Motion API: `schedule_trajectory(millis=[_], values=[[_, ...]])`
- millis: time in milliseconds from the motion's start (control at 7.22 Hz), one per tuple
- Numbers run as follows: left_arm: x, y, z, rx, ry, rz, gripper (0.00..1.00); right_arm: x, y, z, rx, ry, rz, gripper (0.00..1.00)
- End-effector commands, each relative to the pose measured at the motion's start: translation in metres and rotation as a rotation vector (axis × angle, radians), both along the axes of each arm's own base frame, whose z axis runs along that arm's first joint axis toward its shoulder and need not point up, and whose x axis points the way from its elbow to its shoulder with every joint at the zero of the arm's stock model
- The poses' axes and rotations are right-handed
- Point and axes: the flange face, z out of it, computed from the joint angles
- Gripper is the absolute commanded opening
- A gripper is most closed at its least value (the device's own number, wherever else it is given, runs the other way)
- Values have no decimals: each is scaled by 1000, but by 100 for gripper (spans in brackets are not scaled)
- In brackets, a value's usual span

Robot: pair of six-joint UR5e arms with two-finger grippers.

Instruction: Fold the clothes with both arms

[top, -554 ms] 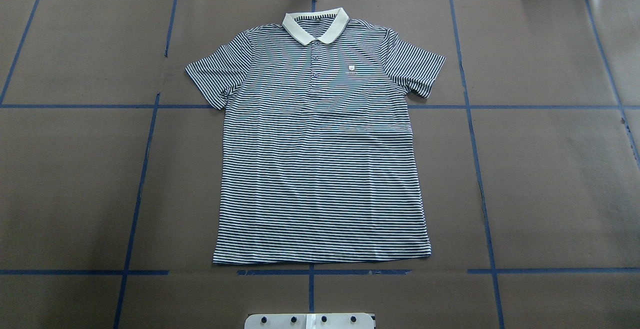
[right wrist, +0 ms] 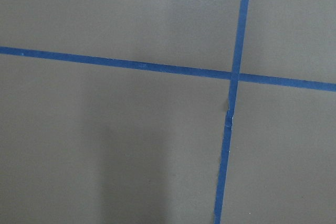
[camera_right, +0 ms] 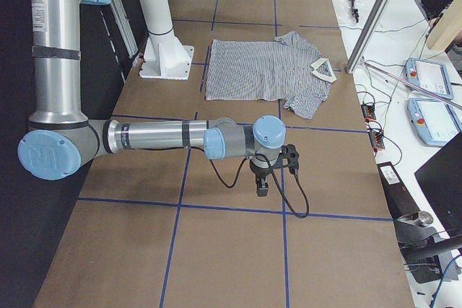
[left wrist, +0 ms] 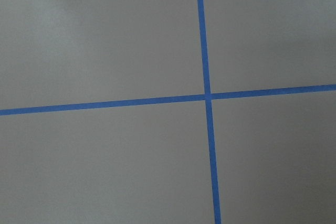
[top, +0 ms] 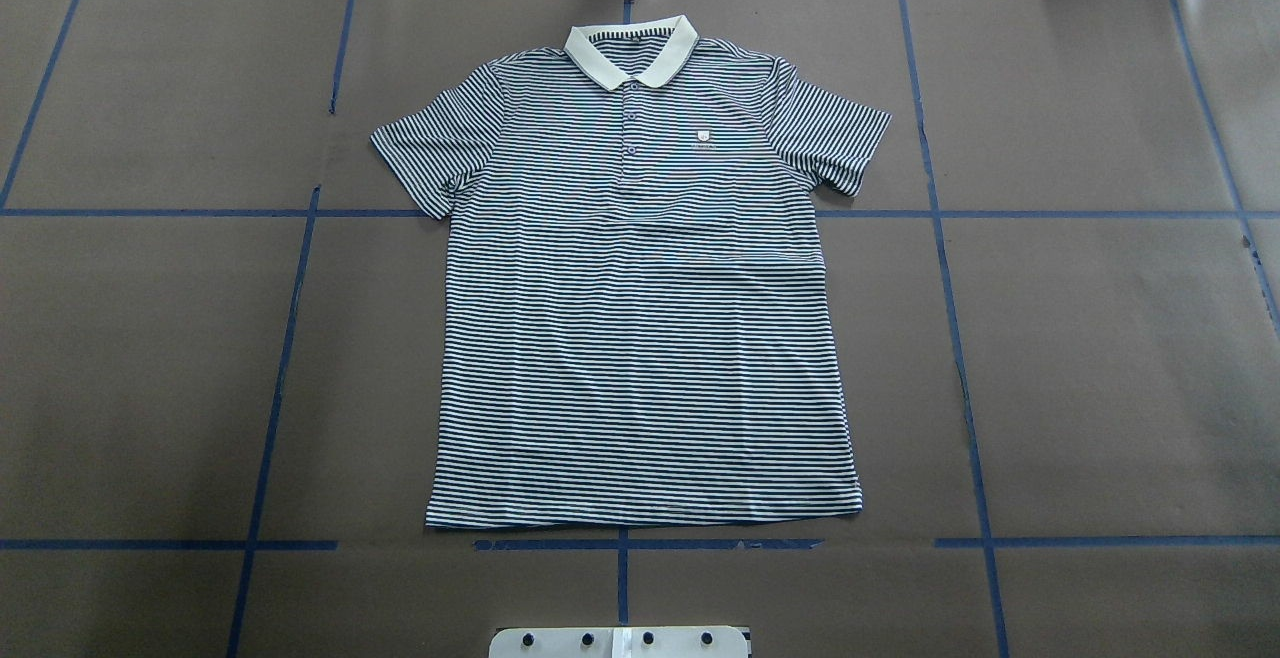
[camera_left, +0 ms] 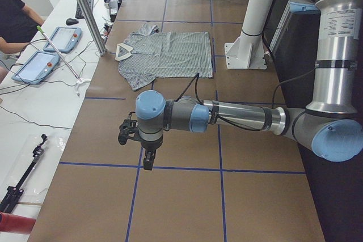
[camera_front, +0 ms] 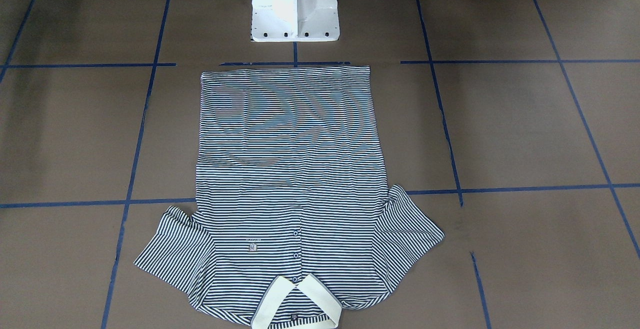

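Note:
The clothes are one navy-and-white striped polo shirt [top: 640, 318] lying flat and face up in the middle of the table. Its cream collar [top: 630, 48] points away from the robot and both sleeves are spread; it also shows in the front-facing view [camera_front: 290, 169]. No arm reaches it in the overhead view. The left arm hangs its gripper [camera_left: 146, 157] over bare table well to the shirt's left. The right gripper [camera_right: 262, 187] hangs over bare table well to the shirt's right. Whether either is open or shut I cannot tell. Both wrist views show only brown table and blue tape.
Blue tape lines [top: 280, 368] divide the brown table cover. The white pedestal base [camera_front: 295, 6] stands just behind the shirt's hem. Beyond the far edge are cables, an aluminium post [camera_left: 85, 9], tablets [camera_left: 34, 66] and a seated person [camera_left: 14, 21].

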Motion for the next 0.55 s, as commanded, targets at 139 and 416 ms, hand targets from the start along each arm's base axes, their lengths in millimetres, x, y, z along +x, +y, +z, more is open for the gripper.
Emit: schedule_trajectory(millis=[139, 416], values=[[12, -1, -2, 0, 19, 19, 100, -89, -36, -43, 62, -17, 12, 100], [12, -2, -3, 4, 21, 20, 100, -219, -100, -109, -15, -72, 134, 100]])
